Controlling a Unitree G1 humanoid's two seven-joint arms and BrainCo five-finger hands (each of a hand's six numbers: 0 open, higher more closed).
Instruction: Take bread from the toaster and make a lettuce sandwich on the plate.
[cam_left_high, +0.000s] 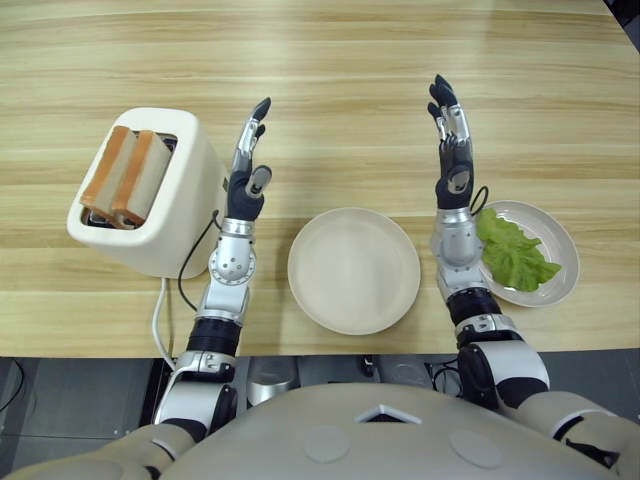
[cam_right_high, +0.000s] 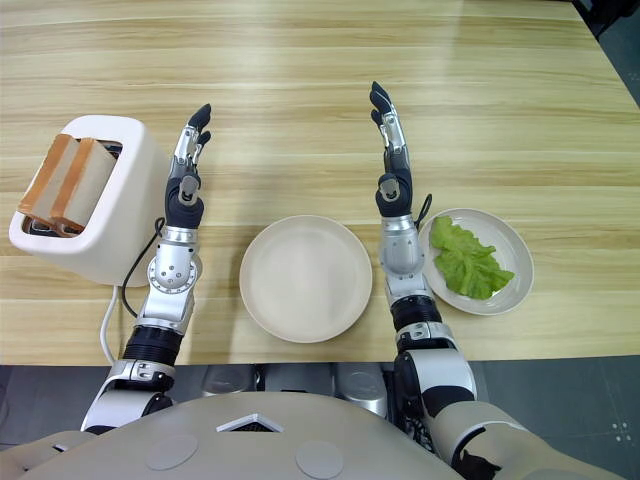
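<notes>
Empty plate (cam_left_high: 354, 270) sits at the near edge of the table (cam_left_high: 330, 60). Left hand (cam_left_high: 250, 165) is just left of the plate, forearm stretched forward over the table, fingers straight and close together, pointing away, holding nothing. Right hand (cam_left_high: 450, 140) is just right of the plate in a like pose, fingers extended, empty. Toaster (cam_left_high: 185, 210) stands further left of the plate, beyond the left hand, with two bread slices (cam_left_high: 128, 176) upright in its slots. Lettuce (cam_left_high: 512, 250) lies on a small dish (cam_left_high: 566, 250) right of the plate, beyond the right forearm
</notes>
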